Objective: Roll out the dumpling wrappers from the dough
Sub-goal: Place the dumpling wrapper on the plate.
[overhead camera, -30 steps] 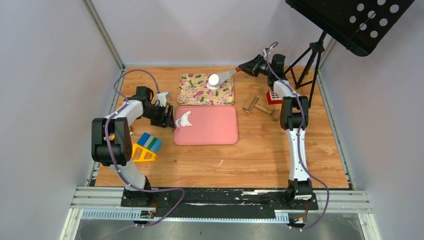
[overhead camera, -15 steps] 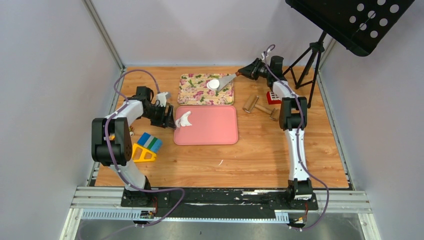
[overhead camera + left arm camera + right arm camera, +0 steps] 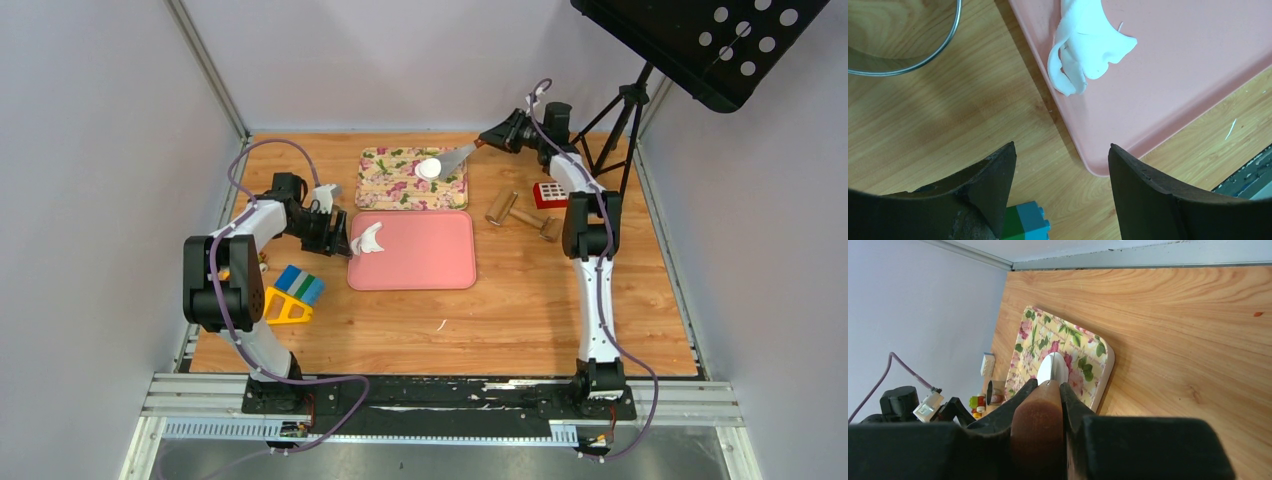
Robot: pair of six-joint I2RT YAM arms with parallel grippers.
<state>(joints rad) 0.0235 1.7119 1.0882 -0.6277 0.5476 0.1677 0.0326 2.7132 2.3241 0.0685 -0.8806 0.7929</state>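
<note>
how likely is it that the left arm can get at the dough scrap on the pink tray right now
Probably yes. The left tool is open beside the edge of the pink tray, and the dough scrap lies uncovered just inside that edge, ahead of it, with nothing between them.

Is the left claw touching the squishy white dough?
Apart. The left wrist view shows the open left gripper clear of the dough, with bare pink tray between its fingertips and the scrap.
</note>
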